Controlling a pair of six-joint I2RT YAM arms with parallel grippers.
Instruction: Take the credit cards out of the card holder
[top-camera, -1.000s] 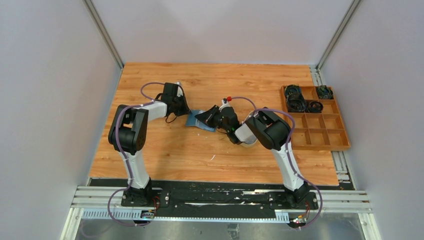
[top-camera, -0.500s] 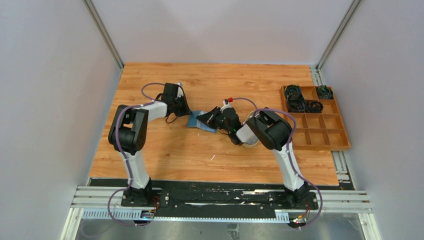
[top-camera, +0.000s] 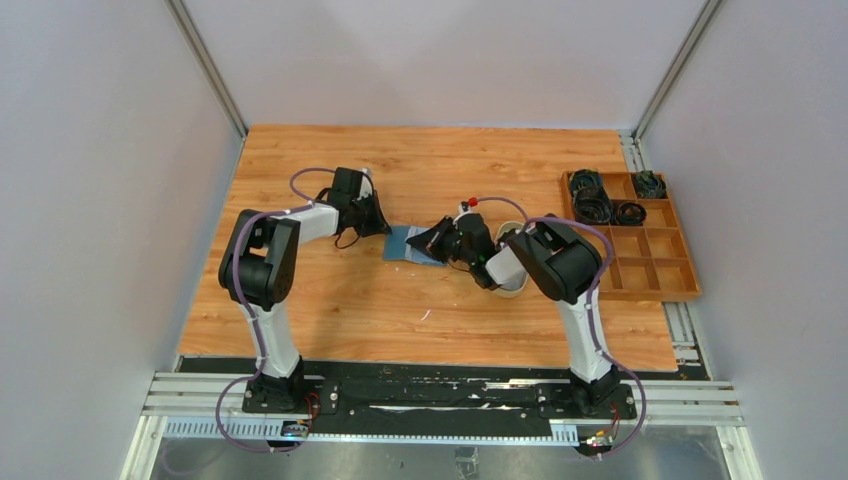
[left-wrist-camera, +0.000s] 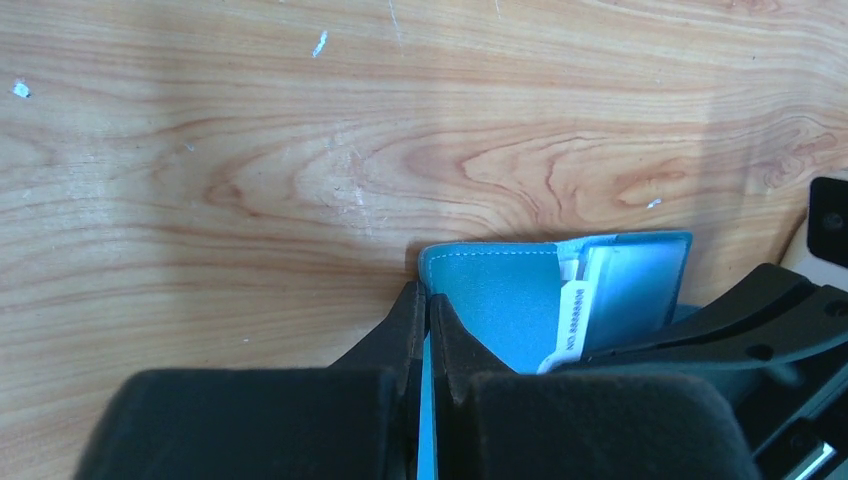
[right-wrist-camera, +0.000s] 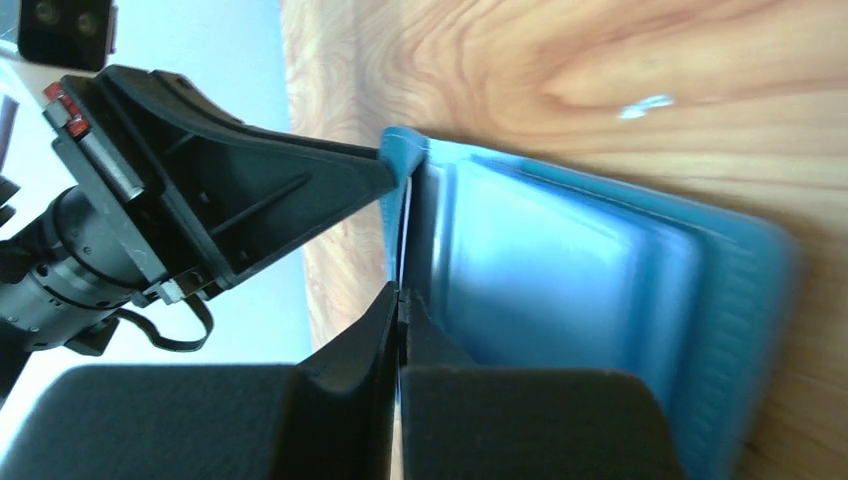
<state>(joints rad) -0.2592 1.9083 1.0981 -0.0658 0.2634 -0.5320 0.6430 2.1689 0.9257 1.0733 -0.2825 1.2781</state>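
Observation:
The teal-blue card holder lies open on the wooden table between my two grippers. My left gripper is shut on its left flap; in the left wrist view the left gripper pinches the thin teal edge of the card holder. A whitish credit card with printed numbers sticks out of a pocket. My right gripper comes in from the right. In the right wrist view the right gripper is shut on the thin pale edge of the credit card beside the card holder.
A wooden compartment tray holding coiled black cables stands at the right edge of the table. A beige rounded tray shows partly under the right arm. Grey walls with metal posts enclose the table.
The right gripper has closed and drawn back to the right. The left gripper and the card holder have shifted slightly right.

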